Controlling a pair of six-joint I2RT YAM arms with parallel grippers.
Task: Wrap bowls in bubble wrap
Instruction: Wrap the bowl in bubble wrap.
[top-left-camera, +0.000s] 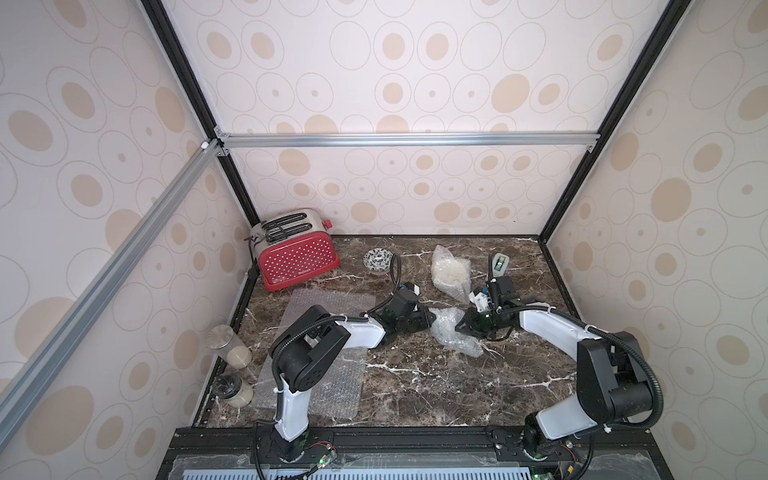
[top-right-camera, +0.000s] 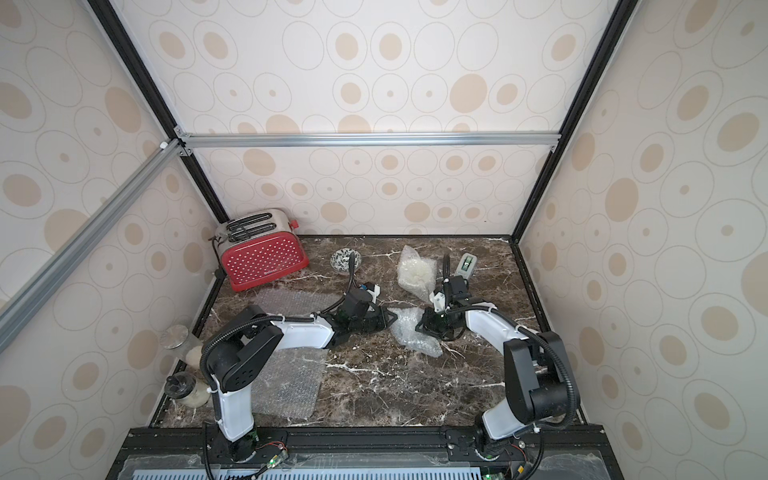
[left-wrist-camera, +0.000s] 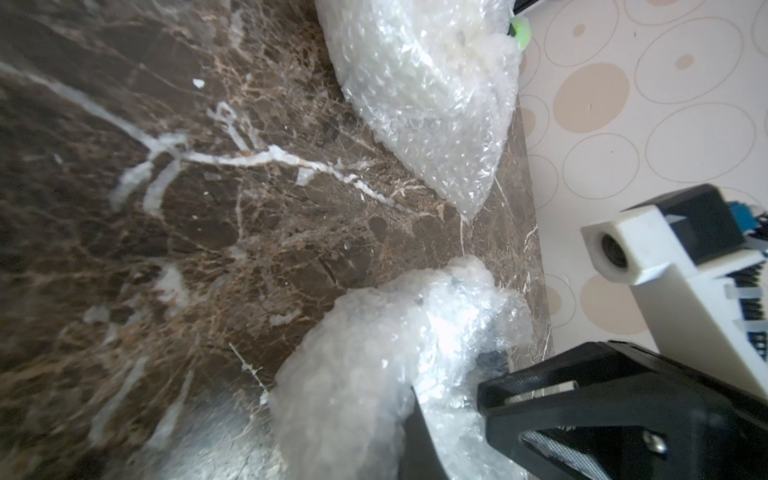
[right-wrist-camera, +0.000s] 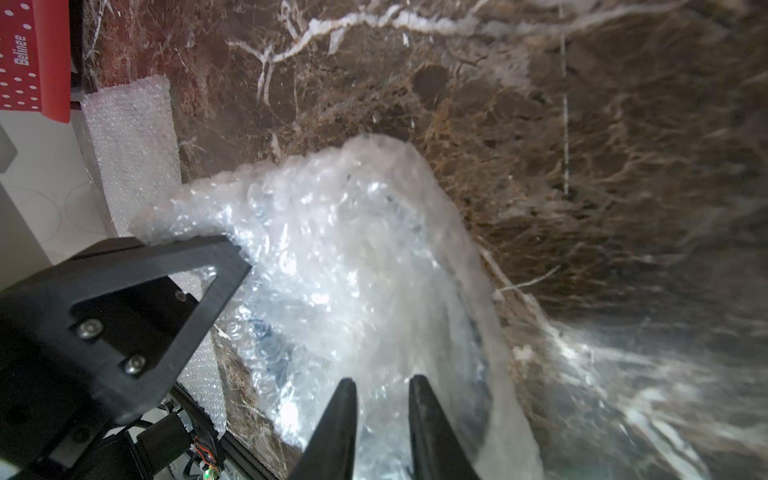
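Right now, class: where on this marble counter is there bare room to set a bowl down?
Free: the front middle of the counter, between the flat bubble wrap sheet and the right arm's base. Crowded: the centre, where the left end effector and right end effector meet at the crumpled bundle; also the back, with toaster, patterned bowl, wrapped bundle.

The desk (top-left-camera: 415, 390) looks like polished dark brown marble with white veins, smooth and faintly glossy. The bubble wrap (top-left-camera: 454, 334) bunched at mid-desk is clear, shiny plastic film, crinkled and pimpled. The flat sheet (top-left-camera: 332, 386) near the front left corner is the same film but looks duller. The toaster (top-left-camera: 297, 259) has glossy red sides with white dots and a brushed metal top. The bowl (top-left-camera: 376, 259) looks like glazed ceramic. The jar (top-left-camera: 232, 349) at the left edge is clear glass under a brushed metal lid. The left claw (top-left-camera: 432, 318) and right claw (top-left-camera: 458, 326) are matt black plastic.
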